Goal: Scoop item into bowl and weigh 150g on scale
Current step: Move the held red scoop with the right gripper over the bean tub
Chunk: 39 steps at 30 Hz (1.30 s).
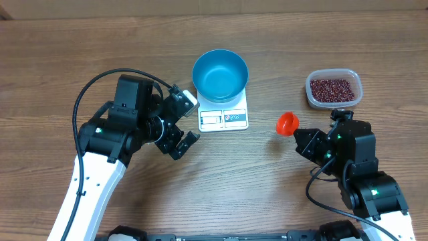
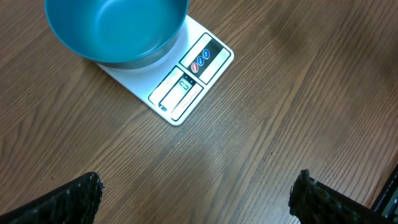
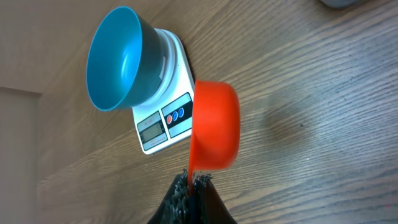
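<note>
The blue bowl (image 1: pixel 220 73) stands on the white scale (image 1: pixel 224 119) at the table's middle back, and no beans show in it. The item, dark red-brown beans (image 1: pixel 332 88), fills a clear tub at the back right. My right gripper (image 1: pixel 299 137) is shut on the handle of a small red scoop (image 1: pixel 287 123), held between the scale and the tub. In the right wrist view the scoop (image 3: pixel 214 124) hangs in front of the gripper (image 3: pixel 193 180), right of the bowl (image 3: pixel 115 59). My left gripper (image 1: pixel 189 121) stands open just left of the scale, empty (image 2: pixel 196 186).
The clear plastic tub (image 1: pixel 356 79) sits near the table's back right. The left wrist view shows the scale's display and buttons (image 2: pixel 193 74) facing the left gripper, with bare wood between its fingers (image 2: pixel 81 196). Both arms' cables loop over the table's front.
</note>
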Motion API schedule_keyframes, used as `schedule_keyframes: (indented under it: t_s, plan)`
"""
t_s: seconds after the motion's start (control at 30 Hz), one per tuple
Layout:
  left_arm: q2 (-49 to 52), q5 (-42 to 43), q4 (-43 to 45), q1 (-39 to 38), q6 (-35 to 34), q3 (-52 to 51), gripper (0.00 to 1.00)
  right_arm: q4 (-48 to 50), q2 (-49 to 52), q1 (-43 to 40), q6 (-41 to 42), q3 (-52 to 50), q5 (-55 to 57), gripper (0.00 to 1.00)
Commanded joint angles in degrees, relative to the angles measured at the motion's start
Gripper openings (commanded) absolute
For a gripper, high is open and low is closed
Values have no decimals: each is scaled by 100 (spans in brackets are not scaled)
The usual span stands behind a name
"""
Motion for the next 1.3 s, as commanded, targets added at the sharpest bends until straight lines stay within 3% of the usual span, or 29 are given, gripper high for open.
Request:
schedule_keyframes:
  t_s: [0.0,0.3,0.8,1.03,1.27]
  plan:
    - [22,125,-9,26,9,192,100,131,-26,-26,-2,125,61,4]
    - [22,74,-81,35,374,415,100,319,-26,-26,-13,127,46,4]
    - [22,-70,-181,92,522,422,100,223,-26,-26,-988,151,-157,4]
    - [22,-63,-223,103,356,424,100,-398,-26,-26,-1827,745,-153,4]
    - [22,-68,-221,105,282,424,100,-1228,-26,-26,-2157,1436,90,4]
